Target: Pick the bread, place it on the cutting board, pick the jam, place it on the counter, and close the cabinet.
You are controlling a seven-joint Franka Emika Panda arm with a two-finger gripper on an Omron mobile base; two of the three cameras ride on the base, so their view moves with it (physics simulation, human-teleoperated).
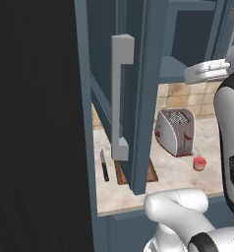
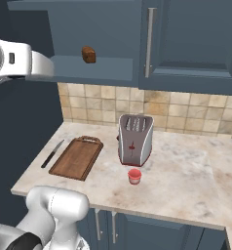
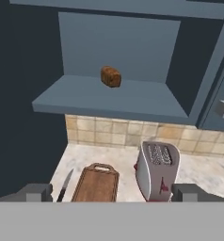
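The bread [image 2: 88, 54] is a small brown chunk on the shelf of the open cabinet [image 2: 96, 68], also seen as bread [image 3: 110, 76] in the hand view. Below it, the cutting board [image 2: 77, 157] lies flat on the counter [image 2: 191, 180]. The red jam [image 2: 134, 176] jar stands on the counter in front of the toaster, and shows as jam [image 1: 199, 163] in the left base view. My gripper [image 3: 112, 193] is open, fingertips [image 3: 36, 192] wide apart with nothing between them, well back from the shelf. The cabinet door [image 1: 138, 98] swings out toward me.
A silver toaster [image 2: 135, 139] stands mid-counter beside the board. A black-handled knife [image 2: 52, 154] lies left of the board. The open door and its grey bar handle [image 1: 120, 98] hide part of the board [image 1: 152, 171] in the left base view. Closed blue doors [image 2: 186, 39] hang to the right.
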